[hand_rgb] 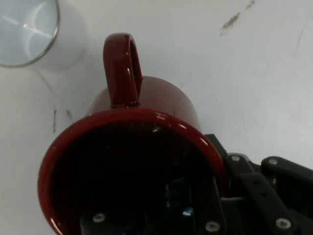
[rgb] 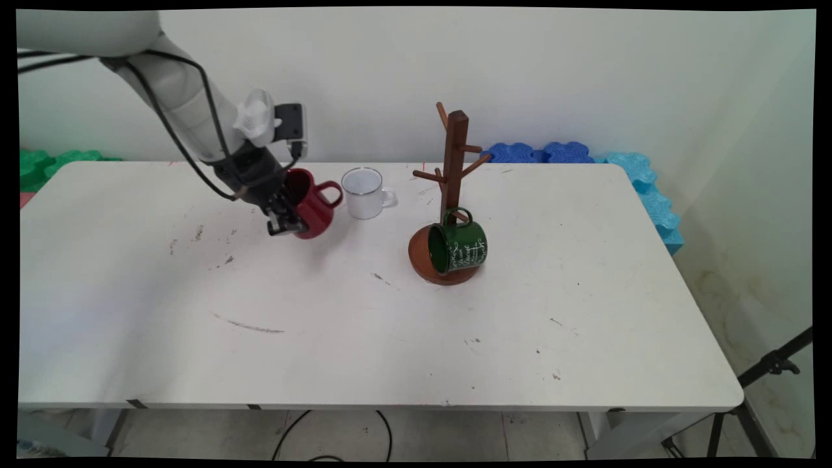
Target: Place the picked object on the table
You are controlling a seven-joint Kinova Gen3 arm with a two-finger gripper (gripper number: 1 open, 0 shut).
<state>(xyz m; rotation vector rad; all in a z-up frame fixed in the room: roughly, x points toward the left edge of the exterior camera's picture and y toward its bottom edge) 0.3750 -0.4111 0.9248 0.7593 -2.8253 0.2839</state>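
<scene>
Gripping the wall of a glossy dark red ceramic mug (rgb: 314,207), the black two-finger hand (rgb: 284,218) has one finger inside the cup and the other outside, pinching the rim between them; the hand view shows the inner finger deep in the mug's dark hollow, which otherwise looks empty. The red mug (hand_rgb: 132,161) is tilted, mouth turned up and back toward the arm, its loop handle pointing away from the hand toward a white enamel mug with a thin metal rim (rgb: 363,193). Whether the red mug's base touches the white surface (rgb: 364,325) or hangs just above it cannot be told. The white mug (hand_rgb: 27,32) stands upright just beside the red one, on the side away from the arm, handle turned toward a brown wooden mug tree with a round base and short pegs (rgb: 453,170); its inside looks bare. The mug tree stands farther along the same side, well apart from the red mug. A dark green enamel mug with white lettering (rgb: 458,247) hangs by its handle from a low peg of the tree, lying sideways over the round base with its open mouth facing the red mug, nothing visible inside. Blue foam blocks (rgb: 585,159) sit behind the surface beyond the tree, and green ones (rgb: 52,162) behind the arm.
</scene>
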